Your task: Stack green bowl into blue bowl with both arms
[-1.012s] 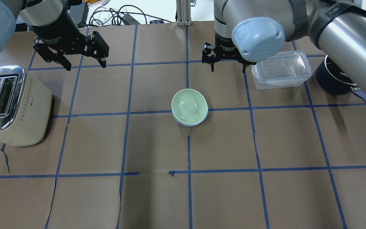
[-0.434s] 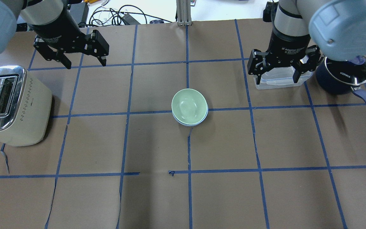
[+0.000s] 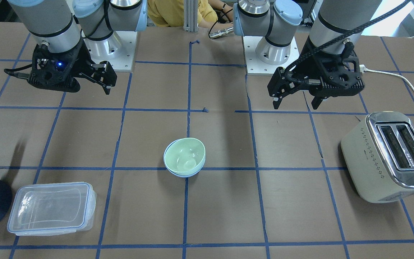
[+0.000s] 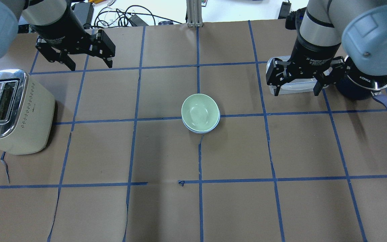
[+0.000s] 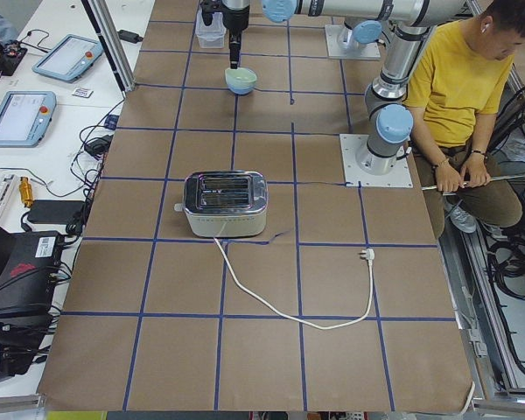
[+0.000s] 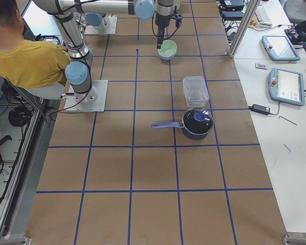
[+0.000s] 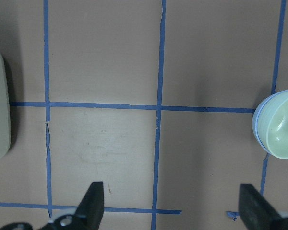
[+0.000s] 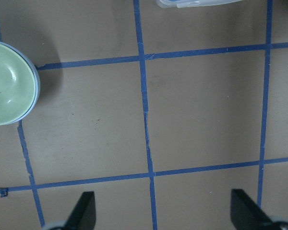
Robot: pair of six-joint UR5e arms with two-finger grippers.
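The green bowl point(image 4: 200, 112) sits nested inside the blue bowl point(image 4: 203, 131) at the table's centre, and only the blue rim shows under it. Both show in the front view, the green bowl point(image 3: 185, 155) in the blue bowl point(image 3: 182, 175). My left gripper point(image 4: 89, 65) is open and empty, raised above the open table between the toaster and the bowls. My right gripper point(image 4: 296, 93) is open and empty, raised over bare table to the bowls' right. The left wrist view shows the bowls point(image 7: 283, 127) at its right edge. The right wrist view shows them point(image 8: 5, 91) at its left edge.
A cream toaster point(image 4: 12, 111) stands at the left, its cord trailing behind. A clear lidded container point(image 3: 50, 207) and a dark navy saucepan point(image 4: 361, 87) with a blue handle stand at the far right. A person in yellow point(image 5: 455, 79) sits behind the robot.
My right arm has swung from behind the bowls out to the right, and its gripper now hangs over bare table. The left gripper has barely moved. The bowls are unchanged.
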